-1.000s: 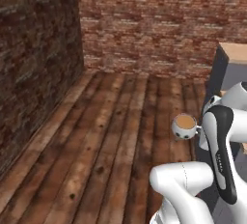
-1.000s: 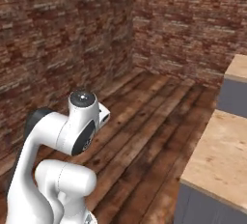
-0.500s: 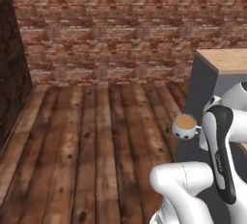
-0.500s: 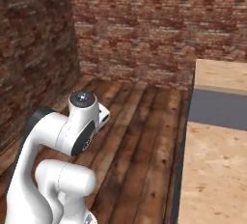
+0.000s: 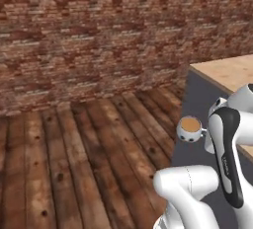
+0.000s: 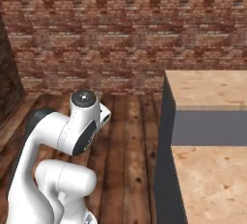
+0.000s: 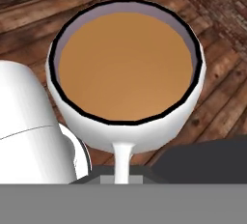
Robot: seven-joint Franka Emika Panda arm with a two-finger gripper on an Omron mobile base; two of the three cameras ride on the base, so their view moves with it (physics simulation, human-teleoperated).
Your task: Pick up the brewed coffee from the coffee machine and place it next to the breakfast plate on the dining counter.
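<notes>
One upright mug, handle toward end effector

No readable text, labels or numbers anywhere (only blurred lettering on the arm's dark panel).

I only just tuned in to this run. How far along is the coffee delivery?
Done: the brewed coffee is off the machine, its mug full and level, clamped by its handle in the shut pincer. In hand: it is being carried above the wooden floor, beside the dining counter. Left: find the breakfast plate, which these views do not show, and set the mug down next to it.
</notes>
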